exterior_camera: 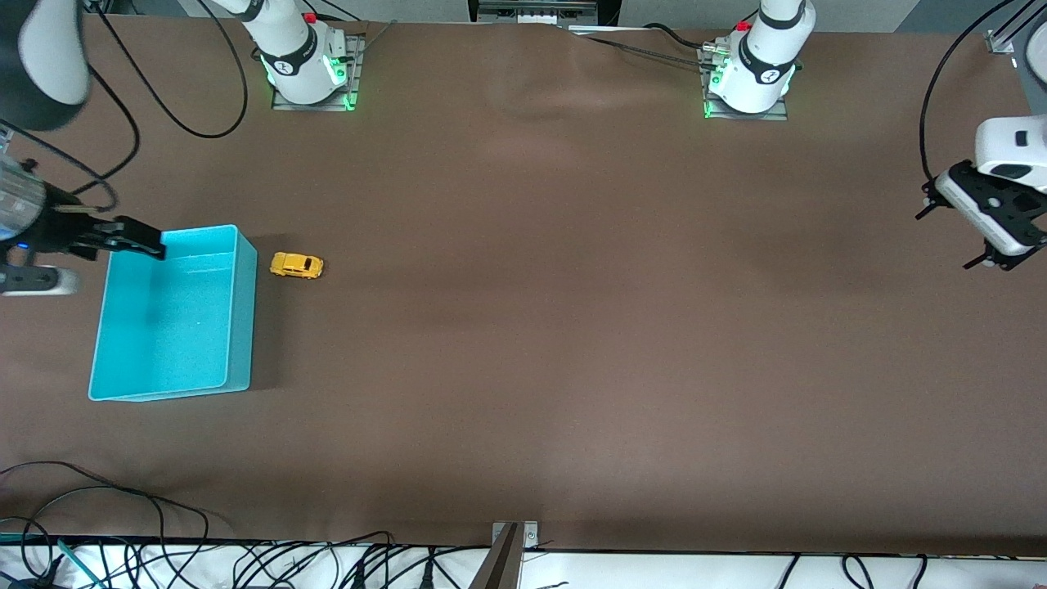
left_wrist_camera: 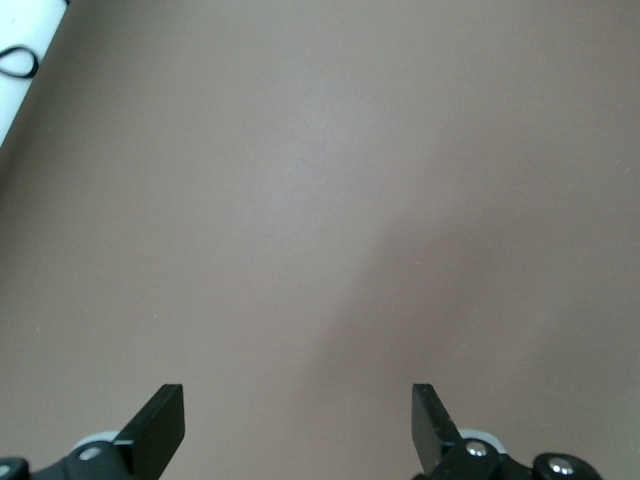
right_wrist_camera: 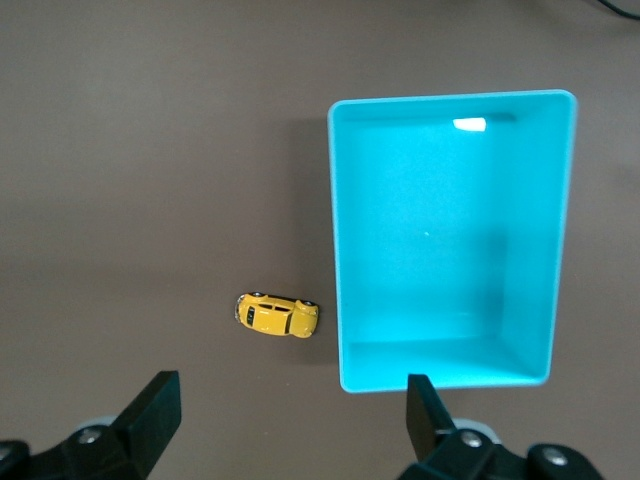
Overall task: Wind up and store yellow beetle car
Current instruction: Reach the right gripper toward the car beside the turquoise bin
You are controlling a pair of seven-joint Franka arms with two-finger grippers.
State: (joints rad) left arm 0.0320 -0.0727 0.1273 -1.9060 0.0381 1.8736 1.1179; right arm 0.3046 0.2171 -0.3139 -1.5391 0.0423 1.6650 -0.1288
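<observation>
The yellow beetle car (exterior_camera: 297, 265) rests on its wheels on the brown table, just beside the turquoise bin (exterior_camera: 242, 311), at the bin's corner farther from the front camera. The bin holds nothing. My right gripper (exterior_camera: 143, 240) hangs open and empty over the bin's farther edge, at the right arm's end of the table. The right wrist view shows the car (right_wrist_camera: 277, 314) and the bin (right_wrist_camera: 335, 250) below the open right gripper (right_wrist_camera: 290, 420). My left gripper (exterior_camera: 947, 237) waits open and empty over the left arm's end of the table. Its wrist view (left_wrist_camera: 298, 425) shows mostly bare table.
The two arm bases (exterior_camera: 311, 65) (exterior_camera: 748, 78) stand along the table's edge farthest from the front camera. Loose cables (exterior_camera: 164, 523) lie along the edge nearest the front camera, beside a metal bracket (exterior_camera: 514, 544). A black cable (exterior_camera: 188, 123) loops near the right arm's base.
</observation>
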